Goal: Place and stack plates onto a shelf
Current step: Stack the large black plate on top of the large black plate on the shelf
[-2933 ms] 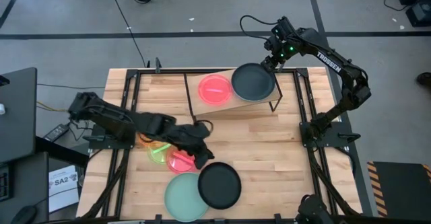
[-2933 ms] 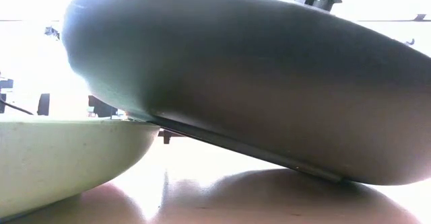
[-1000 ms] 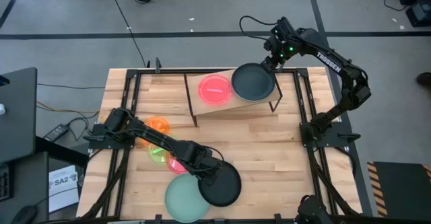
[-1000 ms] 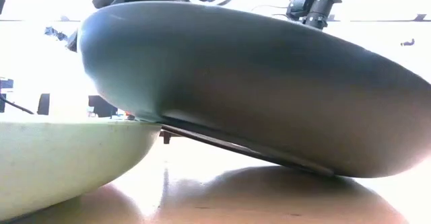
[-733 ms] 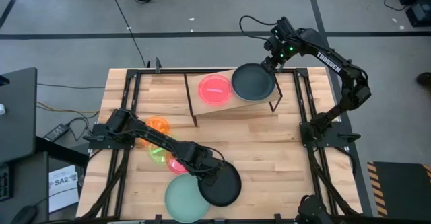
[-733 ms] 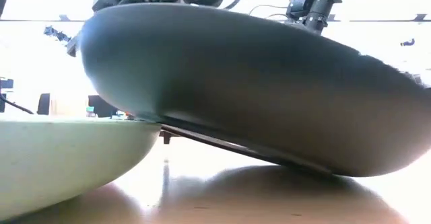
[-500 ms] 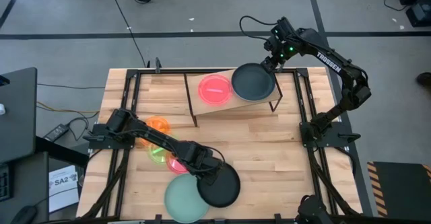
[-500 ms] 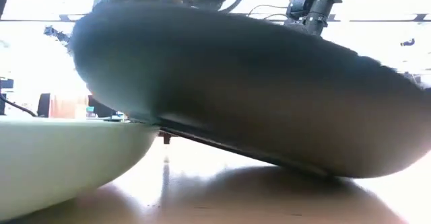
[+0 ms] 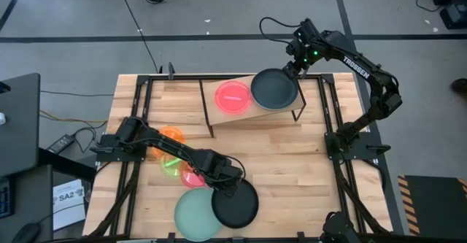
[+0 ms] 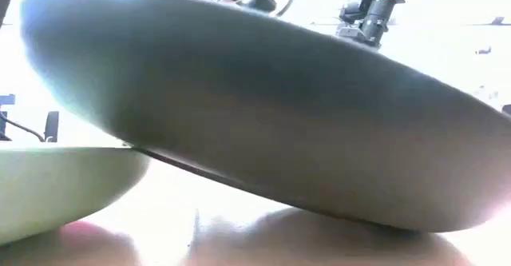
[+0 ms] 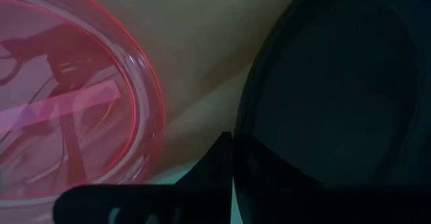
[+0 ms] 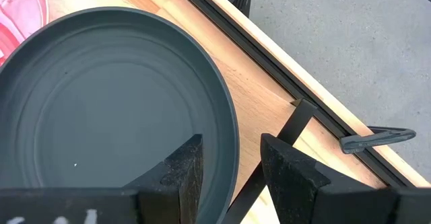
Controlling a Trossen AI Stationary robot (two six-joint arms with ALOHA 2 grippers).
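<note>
At the table's near side, a black plate (image 9: 237, 206) lies partly over a mint-green plate (image 9: 188, 217). My left gripper (image 9: 221, 187) is shut on its far-left rim. In the low view this black plate (image 10: 255, 114) fills the picture, tilted, above the mint-green plate (image 10: 56, 186). The slanted wooden shelf (image 9: 248, 116) carries a pink-red plate (image 9: 233, 95) and a second black plate (image 9: 274, 88). My right gripper (image 12: 232, 167) is open, one finger inside and one outside that plate's far-right rim (image 12: 225, 126); no touch shows. My left gripper pinches the black plate's rim (image 11: 237, 126) on the side next to the pink plate, one finger (image 11: 205, 173) outside and the other over the plate's inside. It comes steeply from above. The plate is tilted, the held side raised and its lower part (image 10: 415, 222) down near the table.
A translucent pink plate (image 9: 191, 176), a neon-green one (image 9: 171, 166) and an orange one (image 9: 171, 136) lie in a row under the left arm. The pink plate (image 11: 60, 96) is close beside the held rim. Black frame rails run along the tabletop's sides.
My left gripper has moved slightly toward the table's near left with the black plate. The plate is tilted as before: its held side is raised, while its other side stays low. The mint-green plate has shifted a little to the left. The right arm has kept still.
</note>
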